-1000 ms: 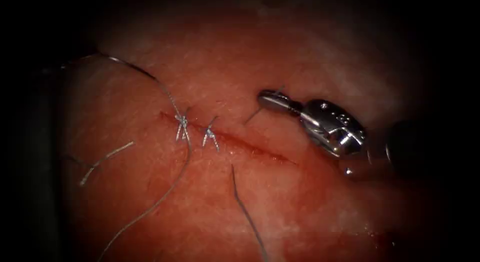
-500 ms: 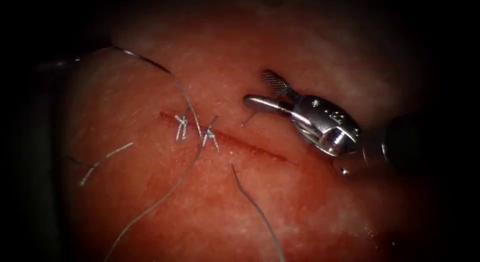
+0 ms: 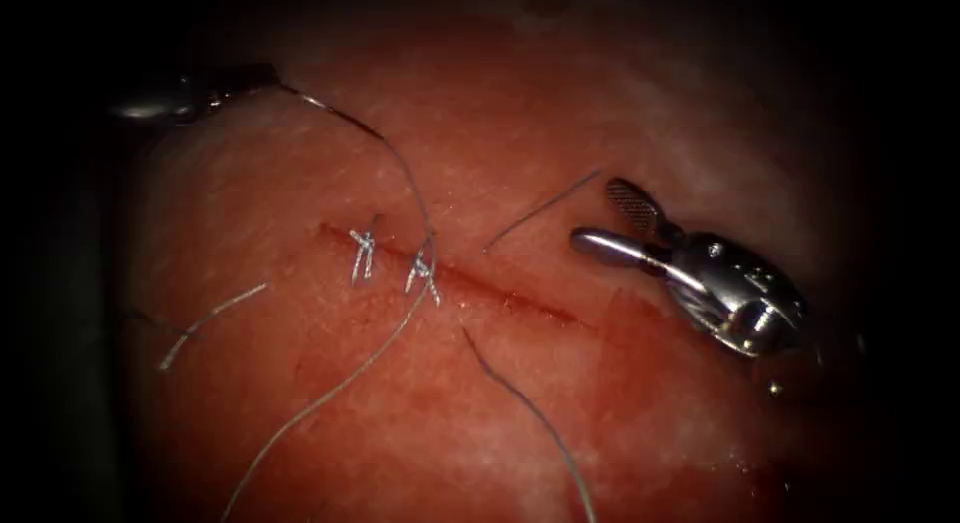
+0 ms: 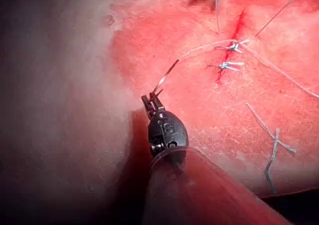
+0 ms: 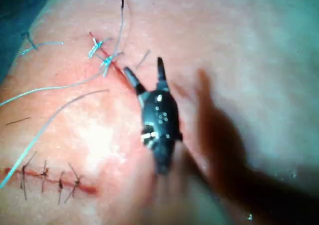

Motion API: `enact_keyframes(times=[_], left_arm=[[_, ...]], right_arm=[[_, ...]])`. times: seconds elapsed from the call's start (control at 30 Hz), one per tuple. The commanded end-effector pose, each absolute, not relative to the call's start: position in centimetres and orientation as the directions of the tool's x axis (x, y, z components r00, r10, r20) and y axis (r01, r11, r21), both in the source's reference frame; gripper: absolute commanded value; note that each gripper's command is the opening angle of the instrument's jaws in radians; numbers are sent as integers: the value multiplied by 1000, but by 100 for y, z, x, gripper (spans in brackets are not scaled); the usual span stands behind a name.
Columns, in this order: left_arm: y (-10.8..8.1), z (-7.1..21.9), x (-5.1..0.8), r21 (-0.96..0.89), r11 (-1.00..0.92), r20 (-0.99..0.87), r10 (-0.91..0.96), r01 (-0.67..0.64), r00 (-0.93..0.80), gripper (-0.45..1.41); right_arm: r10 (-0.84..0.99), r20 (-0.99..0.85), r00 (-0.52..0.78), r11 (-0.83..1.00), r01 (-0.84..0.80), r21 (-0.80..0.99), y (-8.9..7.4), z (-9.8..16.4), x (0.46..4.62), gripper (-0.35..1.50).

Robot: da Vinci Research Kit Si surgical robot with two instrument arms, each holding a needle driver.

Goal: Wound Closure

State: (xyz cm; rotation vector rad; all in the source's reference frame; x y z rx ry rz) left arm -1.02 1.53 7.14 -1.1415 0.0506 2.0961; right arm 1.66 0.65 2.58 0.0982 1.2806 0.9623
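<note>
the tissue point(image 3: 620, 413) carries thread point(image 3: 330, 388) and two knotted stitches point(image 3: 364, 251).

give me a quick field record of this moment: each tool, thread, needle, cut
left tool: jaws shut on the needle, at the tissue's left edge
right tool: jaws open, holding nothing, right of the cut
thread: runs from the needle to the second stitch, then trails down across the tissue
needle: in the left tool's jaws
cut: two stitches at its left end, the rest open
</note>
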Motion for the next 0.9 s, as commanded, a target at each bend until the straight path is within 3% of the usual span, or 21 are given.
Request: enact_keyframes(times=[0.03, 0.07, 0.1, 0.17, 0.3, 0.5, 0.67, 0.9], left_arm=[[141, 726, -107, -308, -720, -727, 600, -622, -334, 5], [139, 733, -107, -332, -699, -713, 625, -633, -317, 46], [138, 737, -107, -346, -687, -707, 639, -639, -304, 71], [138, 742, -108, -366, -664, -697, 660, -652, -280, 101], [142, 734, -114, -382, -628, -687, 684, -678, -246, 136], [140, 682, -127, -396, -592, -704, 686, -702, -182, 138], [112, 624, -138, -364, -678, -740, 627, -639, -243, 94], [40, 556, -183, -258, -816, -805, 477, -517, -352, 61]], right_arm=[[648, -760, -35, 625, -547, 558, 52, 255, 165, 148], [641, -766, -34, 630, -546, 552, 52, 251, 163, 148], [636, -771, -30, 636, -545, 546, 52, 247, 161, 148], [629, -777, -26, 642, -545, 539, 51, 242, 161, 148], [608, -794, -10, 661, -548, 513, 42, 241, 164, 148], [605, -796, 12, 671, -545, 502, 34, 251, 164, 148], [602, -799, 16, 676, -543, 498, 30, 255, 161, 148], [600, -800, 16, 677, -543, 497, 30, 258, 161, 148]])
